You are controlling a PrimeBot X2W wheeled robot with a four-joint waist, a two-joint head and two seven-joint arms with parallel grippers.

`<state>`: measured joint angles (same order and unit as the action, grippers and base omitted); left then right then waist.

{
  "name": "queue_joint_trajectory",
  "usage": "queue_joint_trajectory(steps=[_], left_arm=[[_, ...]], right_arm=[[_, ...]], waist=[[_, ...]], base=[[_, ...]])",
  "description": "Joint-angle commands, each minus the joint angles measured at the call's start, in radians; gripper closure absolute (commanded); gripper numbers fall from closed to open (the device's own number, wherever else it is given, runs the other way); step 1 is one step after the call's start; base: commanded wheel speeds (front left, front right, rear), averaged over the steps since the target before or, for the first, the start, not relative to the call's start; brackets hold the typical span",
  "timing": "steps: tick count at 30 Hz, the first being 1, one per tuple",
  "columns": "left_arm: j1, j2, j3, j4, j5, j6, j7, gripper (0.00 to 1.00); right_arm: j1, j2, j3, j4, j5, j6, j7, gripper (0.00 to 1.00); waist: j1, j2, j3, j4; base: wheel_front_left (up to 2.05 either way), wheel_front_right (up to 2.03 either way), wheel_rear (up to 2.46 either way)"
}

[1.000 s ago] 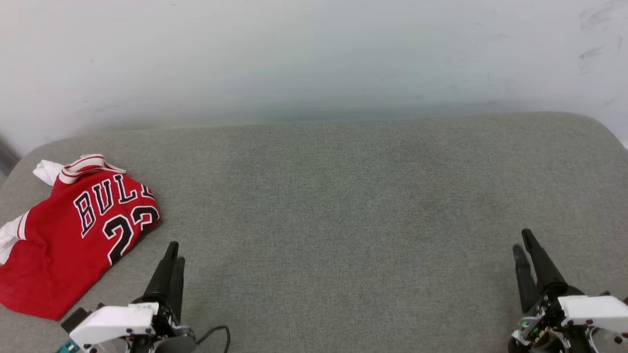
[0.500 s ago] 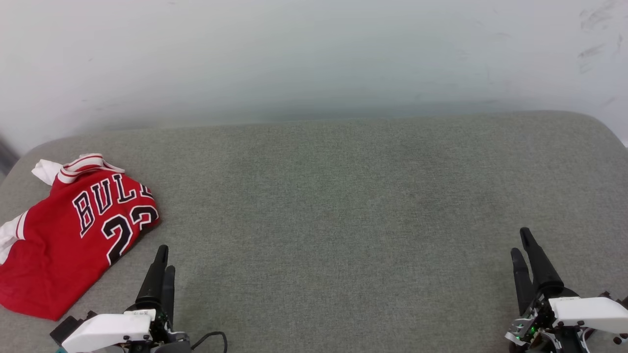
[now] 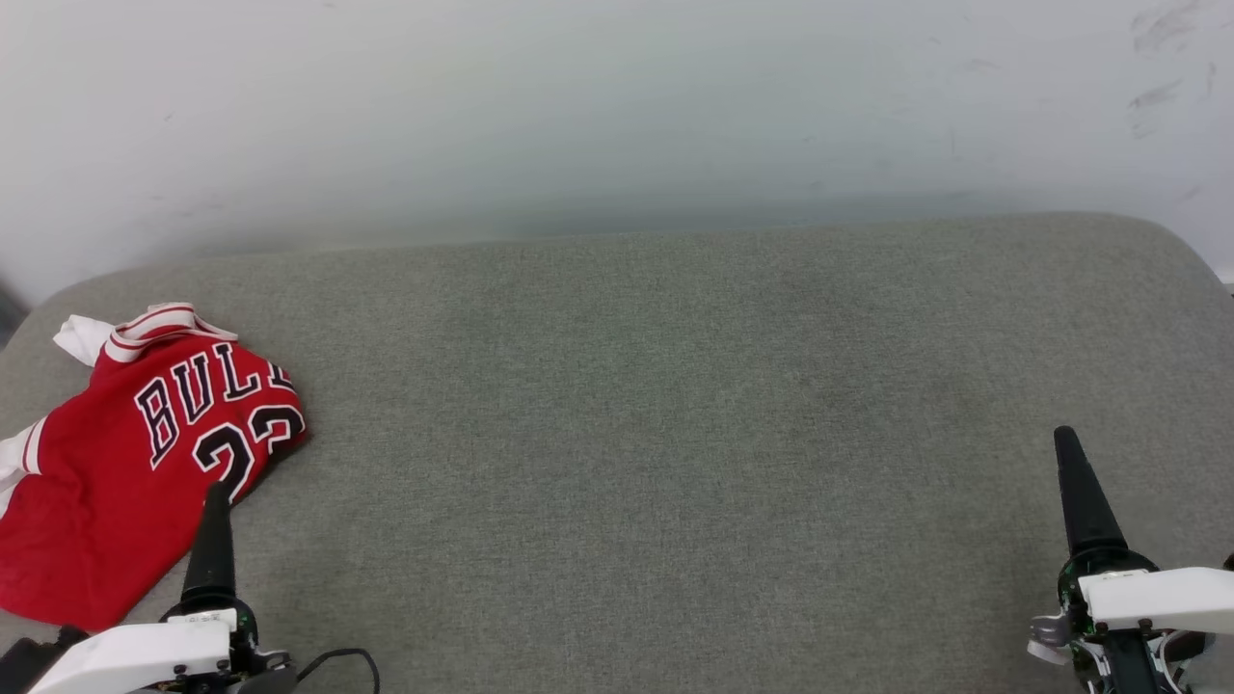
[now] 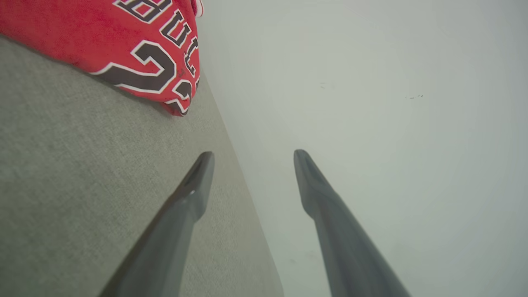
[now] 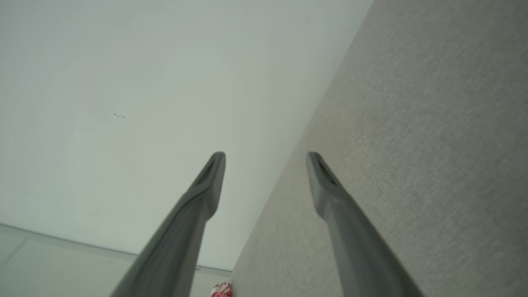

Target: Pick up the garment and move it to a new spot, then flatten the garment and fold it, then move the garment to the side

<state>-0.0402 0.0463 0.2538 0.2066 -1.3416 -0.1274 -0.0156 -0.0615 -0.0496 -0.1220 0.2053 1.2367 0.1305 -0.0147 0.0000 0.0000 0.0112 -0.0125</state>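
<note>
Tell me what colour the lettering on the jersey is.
Black, outlined in white, on the red jersey. Clearest in the head view.

jersey [image 3: 87, 501]: red, black white-edged "BULL" lettering and numerals, white sleeves with red stripes, white-and-red striped collar | counter [image 3: 675, 434]: mottled grey-green weave | wall [image 3: 578, 116]: pale grey-white, few dark scuffs | fingers [image 3: 1085, 501]: black | wrists [image 3: 1157, 596]: white | cable [image 3: 333, 660]: black

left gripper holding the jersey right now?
No: in the left wrist view the left gripper is open and empty, and the jersey lies apart from it on the grey surface.
</note>
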Motion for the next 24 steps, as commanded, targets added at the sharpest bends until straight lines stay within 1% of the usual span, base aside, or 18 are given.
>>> queue_joint_trajectory(steps=[1, 6, 10, 15, 19, 24], left_arm=[[-0.022, 0.003, 0.018, -0.023, 0.029, 0.003, -0.01, 0.0], [-0.028, 0.003, 0.038, -0.081, 0.133, 0.017, -0.028, 0.0], [-0.022, 0.004, 0.027, -0.163, 0.232, 0.051, -0.043, 0.0], [-0.003, 0.004, -0.041, -0.263, 0.369, 0.106, -0.06, 0.0], [0.01, 0.004, -0.093, -0.315, 0.456, 0.159, -0.073, 0.0], [0.025, 0.004, -0.155, -0.362, 0.574, 0.191, -0.088, 0.0]], right_arm=[[-0.03, -0.002, -0.008, -0.029, -0.045, 0.0, -0.008, 0.0], [-0.032, -0.002, -0.001, -0.101, -0.194, 0.0, -0.027, 0.0], [-0.032, -0.002, 0.02, -0.156, -0.323, 0.0, -0.042, 0.0], [-0.036, -0.002, 0.045, -0.215, -0.461, 0.0, -0.059, 0.0], [-0.04, -0.002, 0.078, -0.253, -0.58, 0.0, -0.072, 0.0], [-0.039, -0.002, 0.103, -0.282, -0.695, 0.0, -0.088, 0.0]], waist=[[0.0, 0.0, 0.001, 0.0], [0.0, 0.0, 0.005, -0.002], [0.0, 0.0, 0.01, -0.003], [0.0, 0.0, 0.017, -0.005], [0.0, 0.0, 0.021, -0.006], [0.0, 0.0, 0.027, -0.009]], base=[[0.0, 0.0, 0.0], [0.0, 0.0, 0.0], [0.0, 0.0, 0.0], [0.0, 0.0, 0.0], [0.0, 0.0, 0.0], [0.0, 0.0, 0.0]])
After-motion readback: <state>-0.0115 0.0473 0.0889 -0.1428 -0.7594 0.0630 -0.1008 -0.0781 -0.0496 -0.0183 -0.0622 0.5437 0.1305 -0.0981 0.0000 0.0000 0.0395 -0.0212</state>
